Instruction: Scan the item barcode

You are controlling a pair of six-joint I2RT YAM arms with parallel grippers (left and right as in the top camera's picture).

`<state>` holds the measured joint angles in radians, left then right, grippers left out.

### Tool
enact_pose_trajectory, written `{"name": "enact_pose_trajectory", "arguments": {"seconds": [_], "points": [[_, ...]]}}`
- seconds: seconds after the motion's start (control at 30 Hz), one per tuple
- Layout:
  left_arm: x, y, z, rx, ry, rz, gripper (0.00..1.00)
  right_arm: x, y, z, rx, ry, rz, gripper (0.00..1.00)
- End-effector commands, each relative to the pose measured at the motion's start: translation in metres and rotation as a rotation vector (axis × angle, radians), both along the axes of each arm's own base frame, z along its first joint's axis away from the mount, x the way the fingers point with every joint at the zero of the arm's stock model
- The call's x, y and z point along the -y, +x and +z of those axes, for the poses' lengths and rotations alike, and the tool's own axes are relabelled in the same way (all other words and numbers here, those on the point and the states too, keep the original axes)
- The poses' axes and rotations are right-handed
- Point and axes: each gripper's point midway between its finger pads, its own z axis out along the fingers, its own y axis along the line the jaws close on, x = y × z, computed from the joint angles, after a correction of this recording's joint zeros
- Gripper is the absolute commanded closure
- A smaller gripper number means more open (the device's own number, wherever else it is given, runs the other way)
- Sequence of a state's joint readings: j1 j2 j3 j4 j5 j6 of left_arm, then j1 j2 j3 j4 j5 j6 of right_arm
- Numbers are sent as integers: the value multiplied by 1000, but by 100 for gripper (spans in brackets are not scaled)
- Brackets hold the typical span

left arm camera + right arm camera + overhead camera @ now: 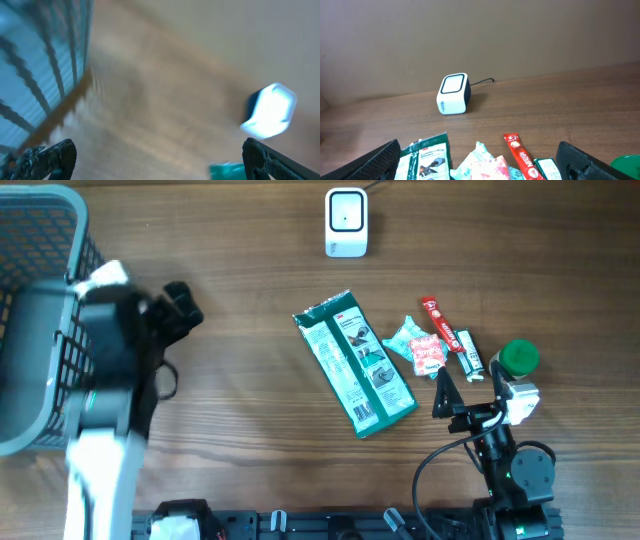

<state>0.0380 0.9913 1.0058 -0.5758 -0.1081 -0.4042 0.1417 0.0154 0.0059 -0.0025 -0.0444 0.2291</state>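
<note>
**Both grippers wide open, nothing picked up**

Right gripper (477,147) hangs by the robot-side edge of the table (230,260), toward its right corner, jaws spread wide and empty. Just past its fingers are some snack wrappers (418,348), a red stick pack (440,318) and a green lid (519,358). The green packet (355,365) lies flat mid-table, beside them. The white scanner (346,222) sits at the far edge. Left gripper (182,305) is wide and empty too, next to the basket (30,240) in the far left corner.

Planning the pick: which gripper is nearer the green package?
Right. The right gripper sits just right of the green package, near its lower end; the left gripper is off to its left, by the basket.
</note>
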Motion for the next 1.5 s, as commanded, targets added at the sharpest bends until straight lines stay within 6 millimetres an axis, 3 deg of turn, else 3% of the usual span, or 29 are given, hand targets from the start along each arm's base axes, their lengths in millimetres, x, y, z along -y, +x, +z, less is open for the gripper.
{"name": "enact_pose_trajectory", "arguments": {"seconds": [0.0,0.1,0.17,0.3,0.47,0.57,0.77,0.93,1.03,1.13,1.27,1.47], "points": [[-1,-43,70,237,20,9,0,0,0,2,14,-17,2,0],[-1,-78,102,367,30,20,0,0,0,2,14,-17,2,1],[-1,-91,107,401,31,20,0,0,0,2,14,-18,2,0],[0,-121,103,447,32,20,0,0,0,2,14,-17,2,0],[2,-157,82,511,35,22,0,0,0,2,14,-18,2,0],[2,-166,69,543,36,25,0,0,0,2,14,-17,2,0],[5,-162,64,675,-4,14,0,0,0,2,14,-17,2,0],[14,-149,87,855,-16,-40,0,0,0,2,14,-17,2,0],[19,-147,106,1033,-18,-71,0,0,0,2,14,-17,2,0],[22,-150,112,1190,-13,-92,0,0,0,2,14,-17,2,0],[23,-142,90,1241,-11,-97,0,0,0,2,14,-18,2,0],[23,-116,43,1098,-15,-94,0,0,0,2,14,-17,2,0]]}}
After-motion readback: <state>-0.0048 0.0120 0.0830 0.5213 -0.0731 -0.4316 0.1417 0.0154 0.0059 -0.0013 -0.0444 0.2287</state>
